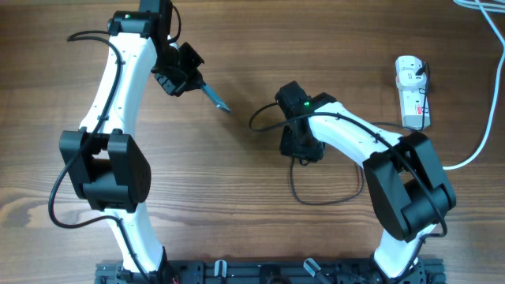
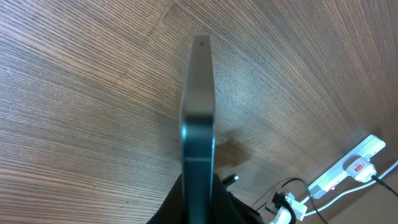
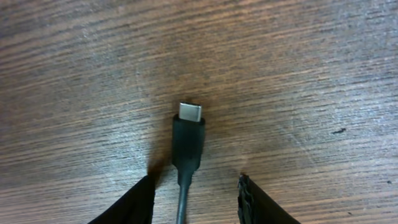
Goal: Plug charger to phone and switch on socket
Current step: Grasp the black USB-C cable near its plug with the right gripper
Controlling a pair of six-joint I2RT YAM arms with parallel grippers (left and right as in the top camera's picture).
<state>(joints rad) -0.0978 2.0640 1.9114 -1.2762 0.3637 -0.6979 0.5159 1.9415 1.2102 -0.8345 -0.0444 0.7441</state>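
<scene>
My left gripper (image 1: 189, 75) is shut on the phone (image 1: 214, 96) and holds it edge-on above the table. In the left wrist view the phone (image 2: 198, 106) shows only its dark thin edge, rising from between the fingers (image 2: 198, 208). My right gripper (image 1: 301, 150) is open, low over the table. In the right wrist view the charger's black plug tip (image 3: 188, 134) lies on the wood between and just ahead of the open fingers (image 3: 196, 202), touching neither. The thin black cable (image 1: 316, 201) loops toward me. The white socket (image 1: 412, 93) lies at the far right; it also shows in the left wrist view (image 2: 348, 167).
The socket's white cord (image 1: 483, 142) runs along the right edge of the table. A black lead (image 1: 424, 72) goes into the socket's far end. The right arm's white links (image 1: 355, 134) lie between the gripper and the socket.
</scene>
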